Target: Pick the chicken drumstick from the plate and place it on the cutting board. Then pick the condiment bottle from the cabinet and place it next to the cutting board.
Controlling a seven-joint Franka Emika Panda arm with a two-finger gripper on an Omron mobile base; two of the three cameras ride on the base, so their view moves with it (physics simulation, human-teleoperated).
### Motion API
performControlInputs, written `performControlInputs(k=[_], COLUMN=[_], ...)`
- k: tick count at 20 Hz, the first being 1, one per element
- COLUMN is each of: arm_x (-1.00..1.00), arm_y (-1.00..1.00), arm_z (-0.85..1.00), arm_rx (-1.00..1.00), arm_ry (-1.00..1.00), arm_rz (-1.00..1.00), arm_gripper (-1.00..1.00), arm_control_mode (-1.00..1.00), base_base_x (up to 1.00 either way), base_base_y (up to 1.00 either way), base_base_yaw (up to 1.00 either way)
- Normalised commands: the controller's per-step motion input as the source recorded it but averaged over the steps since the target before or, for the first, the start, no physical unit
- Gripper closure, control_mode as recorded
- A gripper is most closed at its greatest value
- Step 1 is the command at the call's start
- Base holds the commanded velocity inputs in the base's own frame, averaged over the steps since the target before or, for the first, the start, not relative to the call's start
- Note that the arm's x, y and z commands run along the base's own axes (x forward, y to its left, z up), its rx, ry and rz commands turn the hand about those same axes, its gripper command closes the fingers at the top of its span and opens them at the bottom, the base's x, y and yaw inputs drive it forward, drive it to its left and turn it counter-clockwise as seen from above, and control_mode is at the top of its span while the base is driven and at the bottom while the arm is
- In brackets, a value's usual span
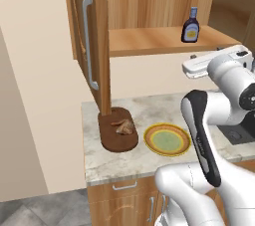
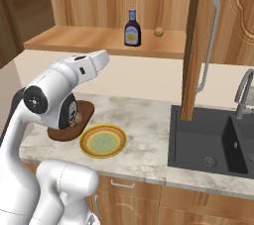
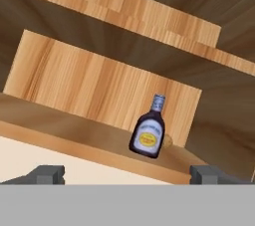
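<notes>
The chicken drumstick lies on the dark cutting board at the counter's left end. To its right sits the yellow plate, with nothing on it. The condiment bottle stands upright on the cabinet shelf. My gripper is raised above the counter and points at the shelf. Its fingertips are wide apart, open and holding nothing. The bottle is ahead of it, slightly right of centre and still some way off. From the right, my arm partly covers the board; the bottle and plate are in sight.
The cabinet door stands open, its grey bar handle over the board's far end. A small tan knob sits just right of the bottle. A dark sink with a faucet fills the counter's right side.
</notes>
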Motion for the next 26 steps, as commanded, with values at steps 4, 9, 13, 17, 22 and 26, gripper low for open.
performControlInputs(k=[4, 9, 13, 17, 22, 26], arm_x=[0.0, 0.0, 0.0, 0.0, 0.0, 0.0], arm_y=[-0.15, -0.16, -0.03, 0.0, -0.01, -0.11], arm_z=[0.01, 0.05, 0.14, 0.15, 0.07, 0.0], arm_rx=[0.01, 0.06, 0.09, 0.1, 0.08, 0.06], arm_ry=[0.0, 0.0, 0.0, 0.0, -0.01, 0.0], arm_rz=[-0.03, 0.0, 0.0, 0.0, 0.0, 0.0], arm_gripper=[-1.0, -1.0, -1.0, -1.0, -1.0, -1.0], arm_control_mode=[-1.0, -1.0, -1.0, -1.0, -1.0, -1.0], base_base_x=[0.0, 0.0, 0.0, 0.0, 0.0, 0.0], base_base_y=[0.0, 0.0, 0.0, 0.0, 0.0, 0.0], base_base_yaw=[0.0, 0.0, 0.0, 0.0, 0.0, 0.0])
